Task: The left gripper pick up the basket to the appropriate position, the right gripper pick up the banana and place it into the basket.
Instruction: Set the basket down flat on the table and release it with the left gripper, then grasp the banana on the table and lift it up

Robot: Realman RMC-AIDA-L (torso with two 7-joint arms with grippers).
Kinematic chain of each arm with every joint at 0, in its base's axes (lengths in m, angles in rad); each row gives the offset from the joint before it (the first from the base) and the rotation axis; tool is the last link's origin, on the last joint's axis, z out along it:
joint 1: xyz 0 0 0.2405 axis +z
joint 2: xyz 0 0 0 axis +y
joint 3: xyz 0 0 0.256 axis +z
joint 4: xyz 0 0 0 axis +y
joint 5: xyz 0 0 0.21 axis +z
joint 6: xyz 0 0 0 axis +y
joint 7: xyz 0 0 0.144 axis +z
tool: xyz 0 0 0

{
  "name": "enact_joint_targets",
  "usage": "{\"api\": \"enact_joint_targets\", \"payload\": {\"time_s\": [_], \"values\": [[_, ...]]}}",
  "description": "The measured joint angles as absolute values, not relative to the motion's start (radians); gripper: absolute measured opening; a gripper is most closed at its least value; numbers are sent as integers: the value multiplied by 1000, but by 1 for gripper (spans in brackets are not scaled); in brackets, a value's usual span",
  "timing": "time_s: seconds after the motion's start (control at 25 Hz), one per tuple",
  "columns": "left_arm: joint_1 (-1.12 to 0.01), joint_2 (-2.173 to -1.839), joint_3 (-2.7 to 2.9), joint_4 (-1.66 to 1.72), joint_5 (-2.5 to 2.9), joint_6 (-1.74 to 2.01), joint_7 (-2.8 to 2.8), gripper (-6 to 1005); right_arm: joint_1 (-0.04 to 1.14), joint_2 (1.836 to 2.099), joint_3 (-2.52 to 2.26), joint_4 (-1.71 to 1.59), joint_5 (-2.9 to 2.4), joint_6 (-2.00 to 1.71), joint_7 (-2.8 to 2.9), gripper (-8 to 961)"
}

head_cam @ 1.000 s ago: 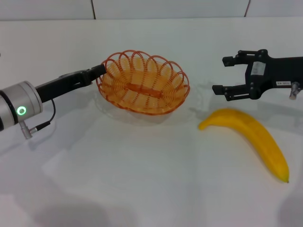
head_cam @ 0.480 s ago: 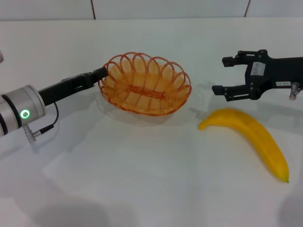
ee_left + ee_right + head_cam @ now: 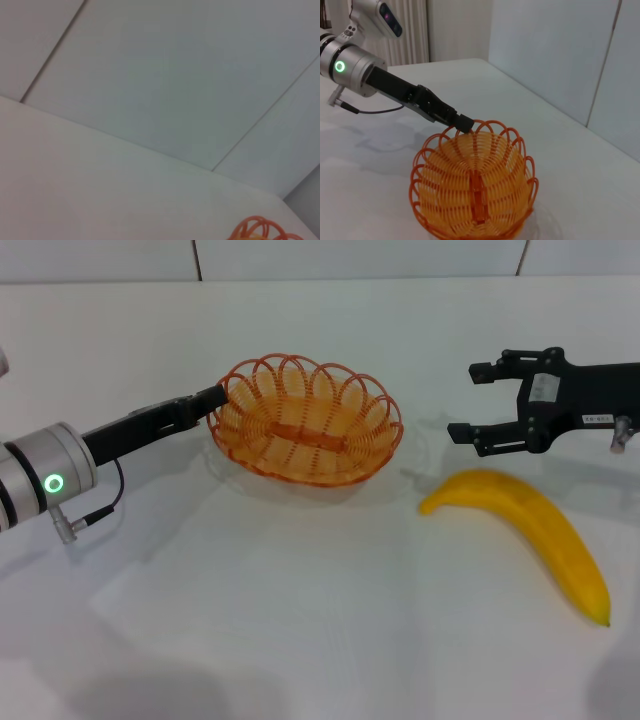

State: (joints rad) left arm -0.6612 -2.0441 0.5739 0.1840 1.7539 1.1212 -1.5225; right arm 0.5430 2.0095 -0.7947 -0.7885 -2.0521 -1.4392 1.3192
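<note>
The orange wire basket (image 3: 305, 430) sits at the middle of the white table, and its looped rim also shows in the left wrist view (image 3: 260, 231). My left gripper (image 3: 215, 398) reaches in from the left and is shut on the basket's left rim. The right wrist view shows that same claw (image 3: 463, 122) pinching a rim loop of the basket (image 3: 475, 195). A faint shadow lies under the basket, so I cannot tell whether it touches the table. The yellow banana (image 3: 530, 525) lies on the table to the right. My right gripper (image 3: 468, 400) hovers open just behind the banana's left end, holding nothing.
A white table (image 3: 300, 620) spreads under everything, with a pale wall (image 3: 350, 258) along its far edge. The left arm's silver cuff with its green ring light (image 3: 45, 480) and a thin cable sit at the near left.
The left gripper and the basket have shifted slightly down over the last second. The right gripper and the banana have not moved.
</note>
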Motion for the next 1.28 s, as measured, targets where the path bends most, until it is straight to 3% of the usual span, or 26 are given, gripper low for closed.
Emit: {"api": "enact_joint_targets", "payload": {"time_s": [1.28], "values": [[-653, -2043, 578, 164, 1755, 1132, -1533, 159, 543, 2008, -799, -787, -2058, -1442, 1325, 861]]}}
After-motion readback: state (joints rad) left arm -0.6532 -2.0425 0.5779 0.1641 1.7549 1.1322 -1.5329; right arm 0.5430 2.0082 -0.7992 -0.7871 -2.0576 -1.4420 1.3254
